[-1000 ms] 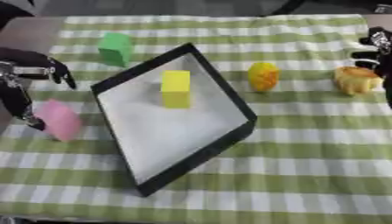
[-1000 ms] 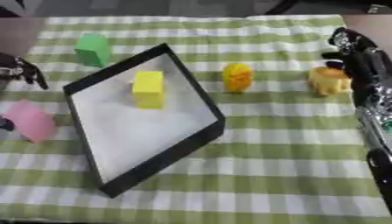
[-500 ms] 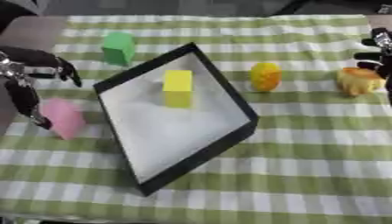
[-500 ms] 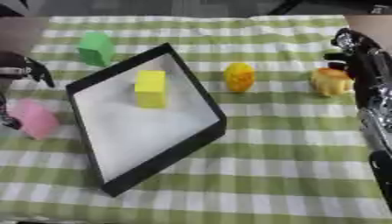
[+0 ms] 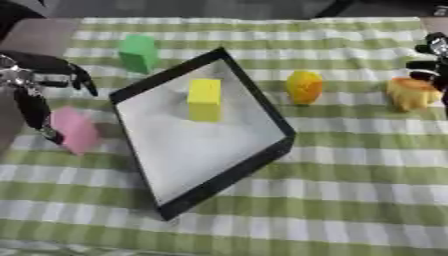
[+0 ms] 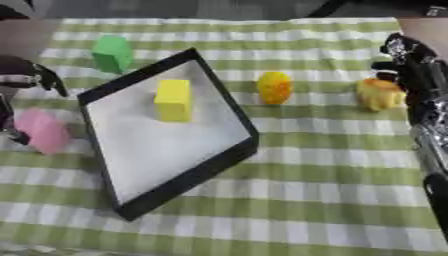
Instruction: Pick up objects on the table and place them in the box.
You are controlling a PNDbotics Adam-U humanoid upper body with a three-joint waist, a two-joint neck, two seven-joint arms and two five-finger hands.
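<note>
Left eye view: the left hand (image 5: 35, 80) hangs over the pink object (image 5: 73, 129), fingers (image 5: 35, 107) spread and reaching down beside it, likely the next pick. The box (image 5: 140, 90), inward of those fingers, holds a yellow block (image 5: 205, 99)

Right eye view: the right hand (image 6: 411, 62) has relaxed fingers just beside the tan object (image 6: 378, 93), not gripping

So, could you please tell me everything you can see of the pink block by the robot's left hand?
The pink block is a plain, matte, soft-edged chunk, leaning slightly. It lies on the checked cloth, left of the box and outside it. The left hand hangs over it, one finger reaching its left edge; whether they touch is unclear.
</note>
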